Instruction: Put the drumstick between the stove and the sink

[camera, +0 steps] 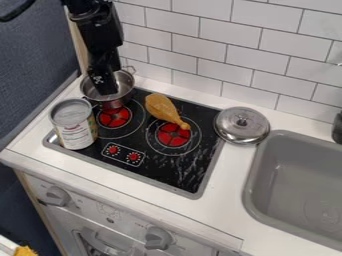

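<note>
My gripper hangs at the upper left, with its lower end over and partly inside a metal pot at the stove's back left corner; how its fingers stand cannot be made out. The brown drumstick lies on the black stove, right of the gripper, its thin end pointing toward the front right onto the right red burner. The grey sink is at the right, and a strip of white counter runs between it and the stove.
The metal pot stands at the back left. A can is on the stove's left edge. A round metal lid lies between stove and sink, toward the back. A tiled wall rises behind.
</note>
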{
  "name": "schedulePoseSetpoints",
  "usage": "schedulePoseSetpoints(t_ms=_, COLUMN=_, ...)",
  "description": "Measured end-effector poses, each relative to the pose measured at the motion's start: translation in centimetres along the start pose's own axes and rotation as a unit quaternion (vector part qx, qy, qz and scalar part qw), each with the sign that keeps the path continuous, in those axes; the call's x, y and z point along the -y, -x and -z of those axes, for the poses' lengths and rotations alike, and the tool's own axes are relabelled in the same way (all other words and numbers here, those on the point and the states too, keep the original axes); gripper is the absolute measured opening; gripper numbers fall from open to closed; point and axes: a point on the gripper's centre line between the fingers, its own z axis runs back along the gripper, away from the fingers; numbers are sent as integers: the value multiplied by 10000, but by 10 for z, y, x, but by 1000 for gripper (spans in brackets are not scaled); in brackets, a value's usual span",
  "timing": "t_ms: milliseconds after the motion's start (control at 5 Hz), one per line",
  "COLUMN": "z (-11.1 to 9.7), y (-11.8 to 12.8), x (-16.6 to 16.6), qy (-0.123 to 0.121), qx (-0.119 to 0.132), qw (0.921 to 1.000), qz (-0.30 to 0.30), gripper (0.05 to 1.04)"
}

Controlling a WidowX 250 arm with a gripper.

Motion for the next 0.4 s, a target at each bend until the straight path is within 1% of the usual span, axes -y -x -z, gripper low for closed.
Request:
schedulePoseSetpoints(t_ms=200, z=12, y=3, x=3, qy=182, qx=-44, qw=9998, qz=8, gripper=1001)
schedulePoseSetpoints(t_ms=400, z=18, y=-12, x=8, qy=271, qx=-210, qw=9978, qz=567, gripper=1001)
